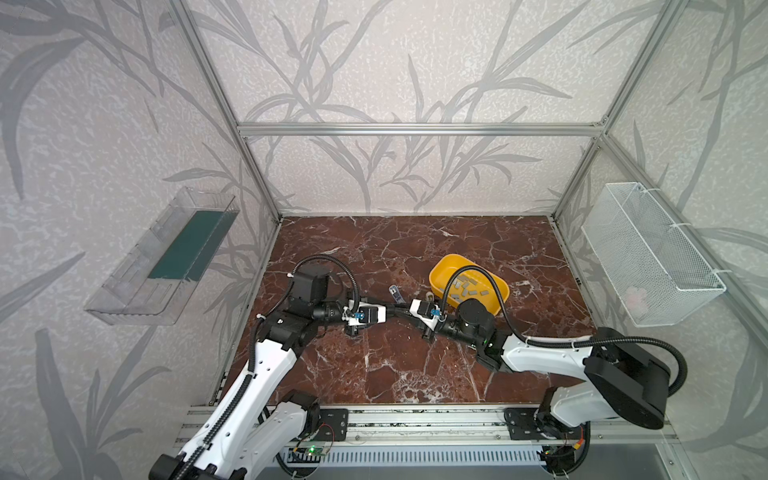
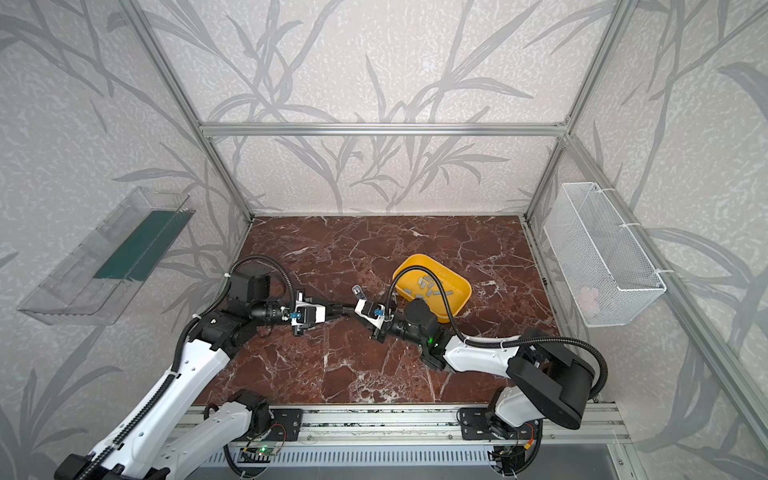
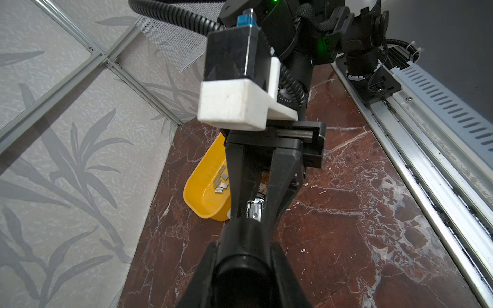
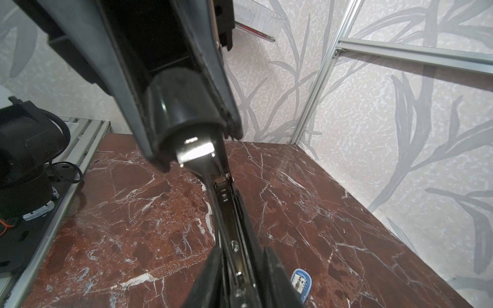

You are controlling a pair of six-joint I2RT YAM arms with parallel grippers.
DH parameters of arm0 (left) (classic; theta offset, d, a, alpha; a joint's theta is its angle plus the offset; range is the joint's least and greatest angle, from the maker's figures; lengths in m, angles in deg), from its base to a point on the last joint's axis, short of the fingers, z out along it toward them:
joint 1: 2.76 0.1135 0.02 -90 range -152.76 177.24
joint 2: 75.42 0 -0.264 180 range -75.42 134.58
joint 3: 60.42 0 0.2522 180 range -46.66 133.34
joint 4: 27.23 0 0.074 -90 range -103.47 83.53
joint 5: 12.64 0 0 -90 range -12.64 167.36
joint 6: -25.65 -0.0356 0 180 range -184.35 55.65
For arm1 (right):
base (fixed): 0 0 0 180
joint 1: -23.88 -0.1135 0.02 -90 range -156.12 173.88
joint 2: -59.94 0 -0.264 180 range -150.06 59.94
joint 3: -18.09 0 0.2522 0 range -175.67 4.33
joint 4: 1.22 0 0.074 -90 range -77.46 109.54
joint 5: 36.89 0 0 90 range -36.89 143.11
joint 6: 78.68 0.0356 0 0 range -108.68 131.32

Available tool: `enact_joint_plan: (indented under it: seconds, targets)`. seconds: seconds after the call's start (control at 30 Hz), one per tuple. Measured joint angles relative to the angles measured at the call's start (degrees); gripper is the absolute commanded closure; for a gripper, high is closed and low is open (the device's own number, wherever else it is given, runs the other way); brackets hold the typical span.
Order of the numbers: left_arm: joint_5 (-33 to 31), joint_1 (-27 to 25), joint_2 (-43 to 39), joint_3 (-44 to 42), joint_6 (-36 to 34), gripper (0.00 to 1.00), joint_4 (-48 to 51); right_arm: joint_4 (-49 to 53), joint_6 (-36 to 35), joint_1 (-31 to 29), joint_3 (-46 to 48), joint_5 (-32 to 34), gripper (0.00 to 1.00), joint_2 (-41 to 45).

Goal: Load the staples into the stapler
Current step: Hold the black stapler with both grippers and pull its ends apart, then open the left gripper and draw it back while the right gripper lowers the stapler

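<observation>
Where left claw (image 3: 244, 249) and right claw (image 4: 242, 257) meet over the counter (image 1: 374, 374), the stapler (image 4: 184, 114) is mostly hidden. The left clamps its black end. The right sits narrow astride its rail, grip unclear. Staples (image 1: 465, 286) lie in the yellow tray (image 1: 446, 262), farther right.

Tabletop (image 1: 374, 365): polished, glossy red-brown stone look with white veining, smooth. Tray (image 1: 436, 276): smooth yellow plastic with a slight sheen; the staples (image 1: 465, 286) in it are dull grey metal. Stapler (image 4: 184, 112): glossy black shell, probably plastic, over bright bare metal; basket (image 1: 648, 257): white-coated wire mesh; wall bin (image 1: 137, 282): clear plastic.
</observation>
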Motion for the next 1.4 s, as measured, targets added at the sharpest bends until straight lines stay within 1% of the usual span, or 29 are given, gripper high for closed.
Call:
enact_joint_plan:
  seconds: [0.2,0.5,0.57,0.63,0.7,0.73,0.83,1.0,1.13,1.27,1.4]
  targets:
    - [2.7,1.1,-1.5,0.0,1.4,1.00,-0.4,4.4,-1.9,0.2,-0.2,0.1,0.62,-0.5]
    - [4.2,1.8,-1.7,0.0,2.3,1.00,-0.1,5.9,-1.7,0.3,-0.2,-1.7,0.59,-0.5]
    - [4.5,2.0,-1.7,0.0,2.5,1.00,-0.1,6.0,-1.6,0.4,-0.2,-2.4,0.60,-0.3]
    - [5.0,2.1,-1.7,0.0,2.6,1.00,0.0,6.1,-1.4,0.4,-0.2,-3.0,0.66,-0.3]
    - [5.5,2.2,-1.7,0.0,3.2,1.00,0.0,6.2,-1.0,0.6,-0.3,-3.4,0.77,-0.3]
    - [5.9,2.3,-1.7,0.0,3.7,1.00,0.1,6.2,-0.8,0.7,-0.3,-3.4,0.81,-0.3]
    - [6.7,2.6,-1.7,0.0,4.4,1.00,-0.3,6.6,-0.7,0.7,-0.4,-5.0,0.89,-0.3]
    - [8.2,3.4,-1.7,0.0,5.6,1.00,-0.7,7.1,-0.5,0.7,-1.0,-6.0,1.00,-0.3]
    - [10.7,5.9,-1.6,0.0,7.1,1.00,-1.9,7.0,-0.4,0.7,-1.4,-6.3,1.00,-0.3]
    - [15.4,10.8,-0.9,-0.2,9.9,1.00,-4.4,6.7,0.3,1.2,-1.5,-6.5,1.00,-0.3]
    - [20.1,16.3,0.4,-0.3,13.7,1.00,-8.4,3.8,2.6,3.9,0.7,-8.7,1.00,-0.2]
